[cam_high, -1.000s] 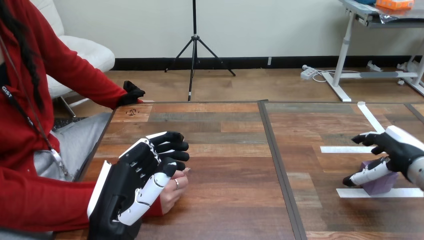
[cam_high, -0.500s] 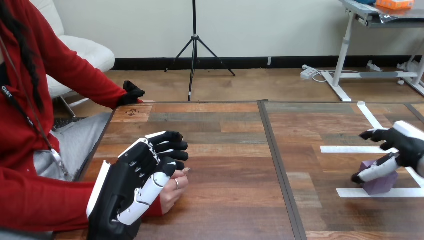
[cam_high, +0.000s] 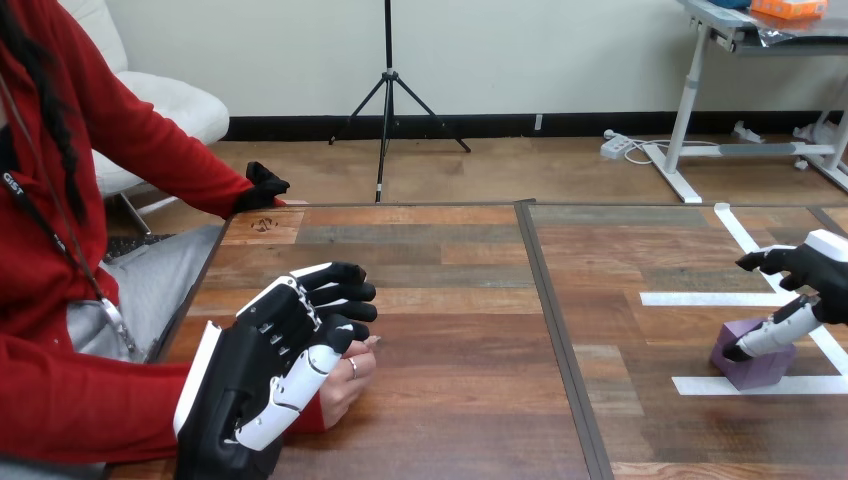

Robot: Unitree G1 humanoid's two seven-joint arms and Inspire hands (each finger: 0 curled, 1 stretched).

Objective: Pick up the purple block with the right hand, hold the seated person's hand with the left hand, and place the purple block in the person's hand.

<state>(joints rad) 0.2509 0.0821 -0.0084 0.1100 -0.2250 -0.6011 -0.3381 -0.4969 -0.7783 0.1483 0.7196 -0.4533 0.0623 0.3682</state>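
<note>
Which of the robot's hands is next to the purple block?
The right hand, at the view's right: its thumb touches the purple block. The left hand is far off, curled over the person's hand.

Brown wood-plank counter (cam_high: 450, 250) lying flat, a dark narrow seam strip (cam_high: 560, 340) running front to back across it. White tape strips (cam_high: 690, 298) sticking on the counter's right part.

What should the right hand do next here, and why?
Probably close the right hand round the small purple block: its thumb lies across the block's near side while its fingers are spread above, not yet gripping, and the block rests on the wooden table. The left hand already curls over the person's hand.
</note>
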